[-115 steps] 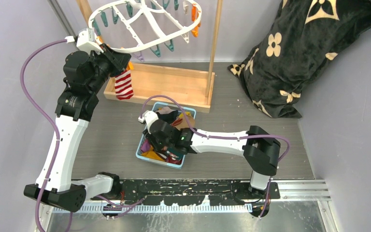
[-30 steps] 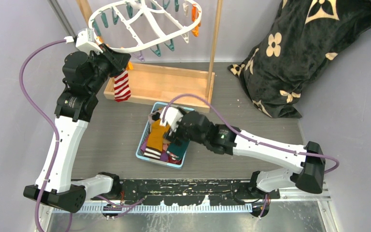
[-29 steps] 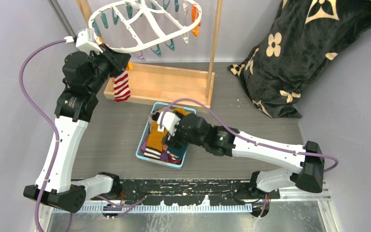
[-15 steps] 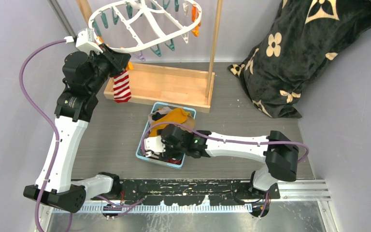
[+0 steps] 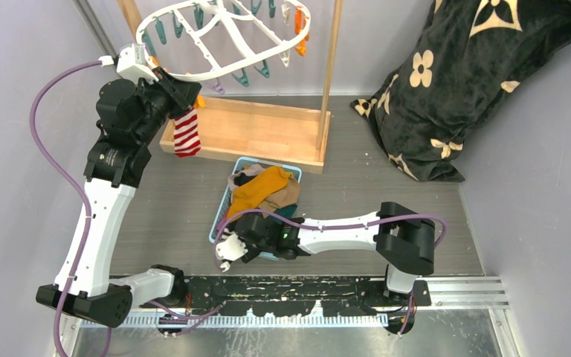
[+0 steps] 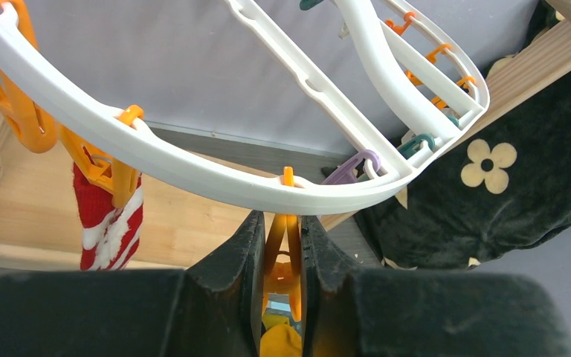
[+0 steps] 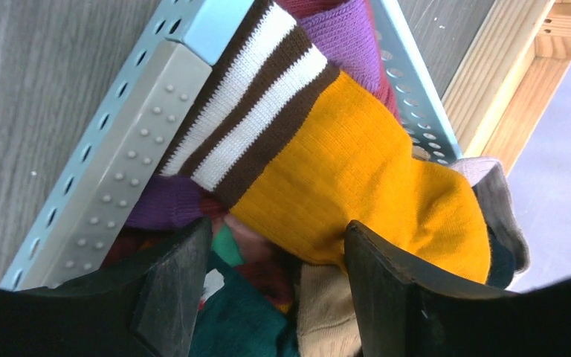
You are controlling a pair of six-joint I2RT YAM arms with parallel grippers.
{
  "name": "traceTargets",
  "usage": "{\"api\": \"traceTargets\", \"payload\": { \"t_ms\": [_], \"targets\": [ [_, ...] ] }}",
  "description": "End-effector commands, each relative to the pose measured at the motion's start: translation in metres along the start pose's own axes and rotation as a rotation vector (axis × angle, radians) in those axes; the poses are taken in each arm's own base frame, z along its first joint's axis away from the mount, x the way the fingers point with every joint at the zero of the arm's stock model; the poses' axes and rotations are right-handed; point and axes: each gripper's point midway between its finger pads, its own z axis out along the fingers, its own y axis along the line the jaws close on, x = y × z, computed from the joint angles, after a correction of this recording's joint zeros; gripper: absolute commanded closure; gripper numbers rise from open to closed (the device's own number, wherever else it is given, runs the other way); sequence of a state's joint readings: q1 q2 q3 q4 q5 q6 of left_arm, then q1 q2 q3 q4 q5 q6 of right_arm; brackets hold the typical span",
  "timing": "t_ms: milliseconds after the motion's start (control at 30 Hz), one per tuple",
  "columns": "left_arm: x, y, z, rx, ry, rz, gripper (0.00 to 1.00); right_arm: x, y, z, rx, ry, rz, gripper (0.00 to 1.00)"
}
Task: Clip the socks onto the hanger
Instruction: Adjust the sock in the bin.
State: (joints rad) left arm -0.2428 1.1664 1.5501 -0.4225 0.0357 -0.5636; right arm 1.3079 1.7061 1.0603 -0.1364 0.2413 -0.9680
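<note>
The white oval hanger (image 5: 215, 73) hangs at the back left, with orange and teal clips round its rim. A red-white striped sock (image 5: 188, 132) hangs from an orange clip. My left gripper (image 5: 186, 93) is shut on another orange clip (image 6: 284, 249) under the rim (image 6: 193, 175), next to the striped sock (image 6: 108, 223). My right gripper (image 7: 275, 242) is open, low over the socks at the near end of the light blue basket (image 5: 220, 220). A mustard sock (image 5: 262, 187) with brown-white cuff (image 7: 357, 178) lies on top, touching my right finger.
The wooden stand frame (image 5: 268, 130) stands just behind the basket. A black flower-patterned blanket (image 5: 453, 89) is heaped at the back right. The basket rim (image 7: 119, 171) lies left of my right gripper. Teal, purple and cream socks fill the basket.
My right arm has turned its gripper round at the basket, and the mustard sock now lies spread on top. My left arm has not moved.
</note>
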Motion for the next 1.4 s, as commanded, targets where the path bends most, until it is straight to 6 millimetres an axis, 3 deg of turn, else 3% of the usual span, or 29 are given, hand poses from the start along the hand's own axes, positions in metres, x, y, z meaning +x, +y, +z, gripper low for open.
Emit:
{"api": "traceTargets", "payload": {
  "t_ms": [0, 100, 267, 400, 500, 567, 600, 667, 733, 900, 1033, 1133, 1267, 1367],
  "targets": [
    [-0.018, -0.013, -0.009, 0.042, -0.052, 0.022, 0.91, -0.006, -0.019, 0.004, 0.074, -0.014, -0.091, 0.31],
    [-0.016, -0.013, -0.009, 0.043, -0.048, 0.022, 0.91, -0.019, -0.029, 0.002, 0.129, -0.065, -0.073, 0.35],
    [-0.017, -0.013, -0.009, 0.043, -0.049, 0.026, 0.91, -0.04, -0.04, -0.007, 0.163, -0.147, 0.005, 0.61],
    [-0.016, -0.012, -0.009, 0.042, -0.047, 0.025, 0.91, -0.048, -0.043, -0.006, 0.174, -0.184, 0.051, 0.61],
    [-0.015, -0.012, -0.008, 0.043, -0.044, 0.025, 0.91, -0.046, -0.029, -0.003, 0.104, -0.174, 0.022, 0.54],
    [-0.016, -0.012, -0.009, 0.044, -0.045, 0.024, 0.91, -0.042, -0.017, -0.003, 0.05, -0.162, 0.015, 0.56],
    [-0.016, -0.012, -0.008, 0.044, -0.045, 0.025, 0.91, -0.042, -0.015, -0.004, 0.038, -0.165, 0.02, 0.61],
    [-0.016, -0.012, -0.008, 0.044, -0.047, 0.024, 0.91, -0.04, -0.016, -0.004, 0.05, -0.157, 0.029, 0.83],
    [-0.016, -0.012, -0.008, 0.044, -0.046, 0.021, 0.91, -0.038, -0.028, -0.004, 0.103, -0.149, 0.048, 0.98],
    [-0.016, -0.013, -0.009, 0.046, -0.048, 0.025, 0.92, -0.041, -0.091, -0.029, 0.294, -0.214, 0.247, 0.99],
    [-0.018, -0.014, -0.01, 0.049, -0.051, 0.024, 0.91, -0.026, -0.143, -0.062, 0.418, -0.283, 0.472, 0.99],
    [-0.017, -0.013, -0.009, 0.048, -0.047, 0.022, 0.91, -0.003, -0.16, -0.08, 0.49, -0.276, 0.558, 0.99],
    [-0.017, -0.015, -0.009, 0.052, -0.048, 0.019, 0.92, 0.031, -0.159, -0.089, 0.541, -0.207, 0.622, 0.99],
    [-0.016, -0.014, -0.008, 0.053, -0.046, 0.016, 0.91, 0.042, -0.148, -0.091, 0.533, -0.19, 0.648, 0.99]
  ]
}}
